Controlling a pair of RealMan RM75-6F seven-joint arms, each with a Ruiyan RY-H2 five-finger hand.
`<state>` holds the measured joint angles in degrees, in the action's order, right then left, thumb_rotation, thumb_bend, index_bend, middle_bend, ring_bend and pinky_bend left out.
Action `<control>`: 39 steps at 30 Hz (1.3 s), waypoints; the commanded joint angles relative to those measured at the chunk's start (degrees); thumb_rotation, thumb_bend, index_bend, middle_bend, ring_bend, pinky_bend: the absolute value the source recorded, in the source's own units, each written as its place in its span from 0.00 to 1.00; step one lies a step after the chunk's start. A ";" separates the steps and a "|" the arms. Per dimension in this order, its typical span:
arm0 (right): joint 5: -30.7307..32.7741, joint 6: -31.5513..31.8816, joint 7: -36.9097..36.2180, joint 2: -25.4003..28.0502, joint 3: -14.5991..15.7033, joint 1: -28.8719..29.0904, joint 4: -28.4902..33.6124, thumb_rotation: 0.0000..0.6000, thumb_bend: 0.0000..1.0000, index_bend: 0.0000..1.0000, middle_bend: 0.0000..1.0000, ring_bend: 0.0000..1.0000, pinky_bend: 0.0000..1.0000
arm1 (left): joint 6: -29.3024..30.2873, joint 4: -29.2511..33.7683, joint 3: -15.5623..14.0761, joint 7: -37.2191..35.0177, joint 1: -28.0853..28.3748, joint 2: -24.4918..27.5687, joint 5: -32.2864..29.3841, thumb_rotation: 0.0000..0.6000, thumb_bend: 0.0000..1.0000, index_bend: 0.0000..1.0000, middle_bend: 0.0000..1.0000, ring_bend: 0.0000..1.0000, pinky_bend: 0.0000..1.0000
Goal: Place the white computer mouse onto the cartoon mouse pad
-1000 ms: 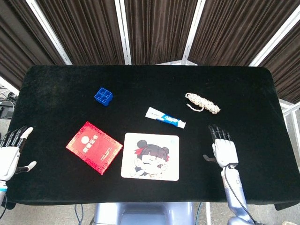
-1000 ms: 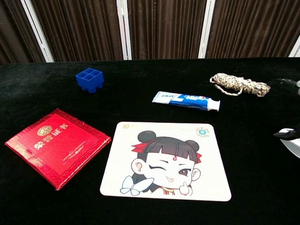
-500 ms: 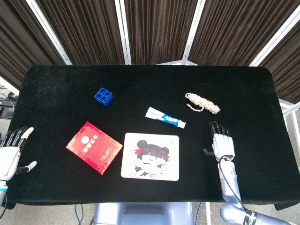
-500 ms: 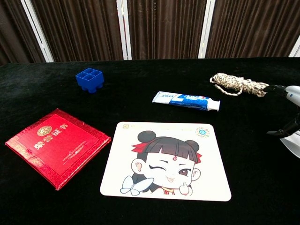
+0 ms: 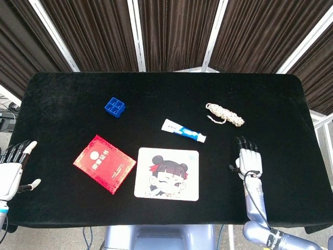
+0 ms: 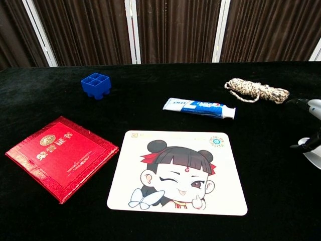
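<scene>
A white mouse showed partly; the open right hand [image 5: 248,160], at three o'clock of the cartoon mouse pad [image 5: 167,173], was over it, well away from the toothpaste [image 5: 183,130].

Both the left hand [image 5: 11,169] and right hand [image 5: 248,159] hover empty, fingers extended.

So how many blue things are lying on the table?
2: a blue block toward the back left, and a toothpaste tube, white with blue print, near the middle just behind the mouse pad. Nothing seems to hide another.
</scene>
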<state>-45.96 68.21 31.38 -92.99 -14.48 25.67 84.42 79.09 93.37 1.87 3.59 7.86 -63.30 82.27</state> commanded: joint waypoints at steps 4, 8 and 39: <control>0.81 0.12 0.51 -0.12 -0.11 0.35 -1.22 1.00 0.24 0.00 0.00 0.00 0.00 | 0.05 0.01 0.01 -0.18 -0.03 -0.04 -0.01 1.00 0.18 0.00 0.00 0.00 0.00; 1.74 0.42 0.76 -0.17 -0.46 0.42 -2.35 1.00 0.24 0.00 0.00 0.00 0.00 | -0.02 0.11 0.03 -0.19 -0.02 0.00 -0.15 1.00 0.18 0.00 0.00 0.00 0.00; 8.32 1.10 4.28 0.70 -0.75 0.00 -7.16 1.00 0.26 0.00 0.00 0.00 0.00 | 0.08 0.37 0.13 -1.08 -0.09 0.05 -0.31 1.00 0.18 0.00 0.00 0.00 0.00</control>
<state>-37.80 69.11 35.43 -92.33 -15.20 25.71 77.33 79.19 93.72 1.98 2.53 7.77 -63.26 81.97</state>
